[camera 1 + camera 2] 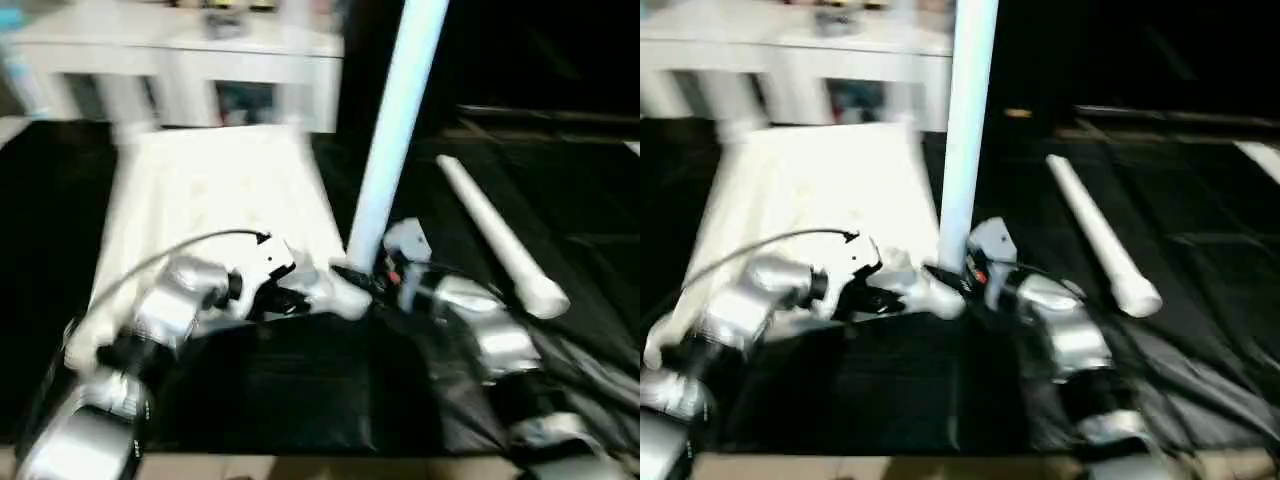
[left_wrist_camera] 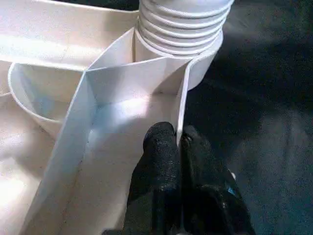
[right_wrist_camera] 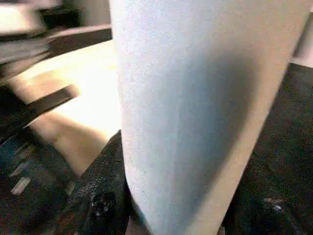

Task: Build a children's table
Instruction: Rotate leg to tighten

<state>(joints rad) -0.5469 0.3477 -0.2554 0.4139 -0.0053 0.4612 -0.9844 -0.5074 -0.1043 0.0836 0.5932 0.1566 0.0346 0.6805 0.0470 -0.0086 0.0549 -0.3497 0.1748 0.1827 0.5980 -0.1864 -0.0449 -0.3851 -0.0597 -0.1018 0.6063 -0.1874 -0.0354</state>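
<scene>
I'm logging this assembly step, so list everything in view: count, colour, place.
Table top: one, white, upside down on the black cover.
Upright legs: three, white, standing in the top's near corner socket and at its far corners.
Loose leg: one, white, lying on the cover to the right.
Black cover: one, spread under everything.
White furniture: one piece, behind the top.
Left claw: black, shut on the top's rim.
Right claw: black, around the near upright leg.

White table top (image 1: pixel 215 190), white legs (image 1: pixel 500 240), black cloth (image 1: pixel 300 390)
</scene>
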